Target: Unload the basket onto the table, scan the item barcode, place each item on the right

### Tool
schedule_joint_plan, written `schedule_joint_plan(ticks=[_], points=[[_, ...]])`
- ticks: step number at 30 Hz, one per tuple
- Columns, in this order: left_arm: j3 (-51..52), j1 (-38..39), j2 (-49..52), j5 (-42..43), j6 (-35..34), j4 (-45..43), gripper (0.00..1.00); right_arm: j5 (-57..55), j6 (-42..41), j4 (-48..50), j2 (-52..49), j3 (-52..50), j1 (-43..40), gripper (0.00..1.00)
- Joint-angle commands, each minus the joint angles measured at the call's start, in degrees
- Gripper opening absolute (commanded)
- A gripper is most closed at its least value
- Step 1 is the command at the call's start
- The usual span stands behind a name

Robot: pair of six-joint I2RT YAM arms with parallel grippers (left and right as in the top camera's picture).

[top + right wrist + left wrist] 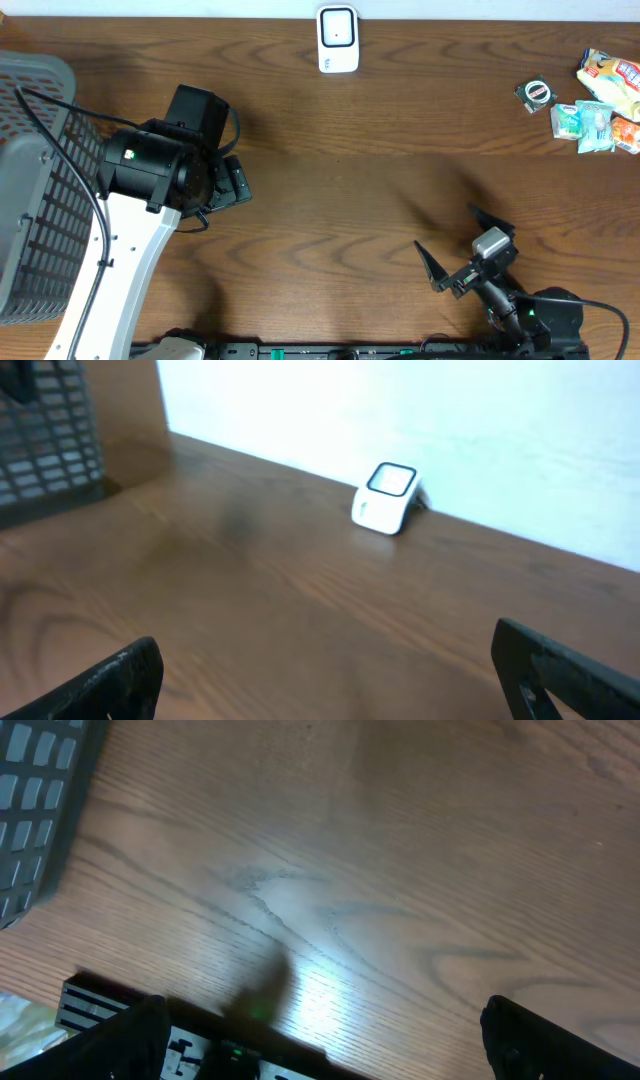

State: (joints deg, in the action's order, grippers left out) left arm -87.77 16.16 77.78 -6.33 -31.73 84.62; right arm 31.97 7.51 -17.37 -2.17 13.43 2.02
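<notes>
Snack packets (583, 120): light, soft, probably slippery.
Pinch an edge; your left gripper (235, 182) and right gripper (447, 228) gape wide, empty.

A grey plastic basket (45, 75) with a grid wall stands at the left edge of the brown wooden table (400, 130).

Wood table (400, 870); basket (40, 790) top-left; left claw (340, 1040) spread wide.

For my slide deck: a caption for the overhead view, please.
Left end effector and right end effector open and empty; scanner at far edge, snack packets far right, basket left.
</notes>
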Motion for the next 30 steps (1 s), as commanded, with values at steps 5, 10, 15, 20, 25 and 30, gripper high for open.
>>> schedule_joint_plan(ticks=[5,10,15,20,25,30], points=[[-0.26,-0.24,-0.31,-0.15,-0.52,0.15,0.98,-5.55,1.57,6.08,1.86,-4.61,0.28,0.99],[-0.26,-0.24,-0.31,-0.15,-0.52,0.15,0.98,-6.91,1.55,12.87,1.86,-7.19,0.28,0.99],[-0.26,-0.24,-0.31,-0.15,-0.52,0.17,0.97,-8.11,1.51,15.17,1.86,-8.70,0.28,0.99],[-0.26,-0.24,-0.31,-0.15,-0.52,0.15,0.98,-8.11,1.51,19.71,1.86,-10.71,0.28,0.99],[-0.26,-0.24,-0.31,-0.15,-0.52,0.15,0.98,-10.86,-1.36,23.58,1.86,-13.22,0.28,0.99],[-0.26,-0.24,-0.31,-0.15,-0.52,0.17,0.98,-12.66,-2.34,24.02,1.86,-13.14,0.33,0.99]])
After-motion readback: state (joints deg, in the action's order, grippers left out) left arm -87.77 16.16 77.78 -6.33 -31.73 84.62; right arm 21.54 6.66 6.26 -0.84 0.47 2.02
